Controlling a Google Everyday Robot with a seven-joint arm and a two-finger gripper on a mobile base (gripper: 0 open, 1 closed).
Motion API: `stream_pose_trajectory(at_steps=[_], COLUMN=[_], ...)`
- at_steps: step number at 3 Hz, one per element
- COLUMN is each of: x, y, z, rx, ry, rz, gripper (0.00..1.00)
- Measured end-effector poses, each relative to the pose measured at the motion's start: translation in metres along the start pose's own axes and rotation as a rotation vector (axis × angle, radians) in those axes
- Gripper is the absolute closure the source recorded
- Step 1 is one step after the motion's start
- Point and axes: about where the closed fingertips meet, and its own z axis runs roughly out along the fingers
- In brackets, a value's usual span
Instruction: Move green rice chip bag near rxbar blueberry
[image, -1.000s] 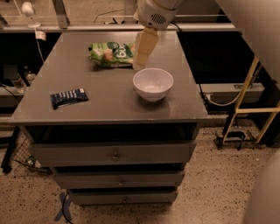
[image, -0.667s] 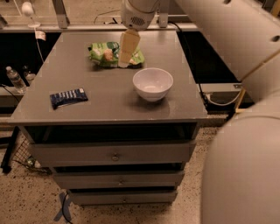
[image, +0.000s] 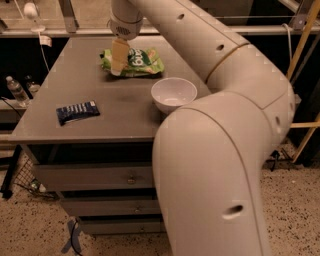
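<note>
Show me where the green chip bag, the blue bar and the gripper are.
green chip bag (image: 145, 62): camera view, printed front, right half.
blue bar (image: 77, 111): camera view, wrapper middle.
gripper (image: 117, 69): camera view, lower tip, at the bag's left part.

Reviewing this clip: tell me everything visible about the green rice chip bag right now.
The green rice chip bag is a crinkly, shiny bright green packet with white lettering. It lies flat at the far side of the grey table, behind the white bowl and apart from it. The pincer hangs over the end of the bag farther from the bowl and covers part of it; whether it touches the bag cannot be told.
</note>
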Motion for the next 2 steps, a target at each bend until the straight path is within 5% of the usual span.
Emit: stream_pose_trajectory(at_steps=[2], x=[-0.034], y=[-0.004], z=[0.049], rx=[-0.021], ry=[-0.005], rz=[0.009], gripper=[0.0])
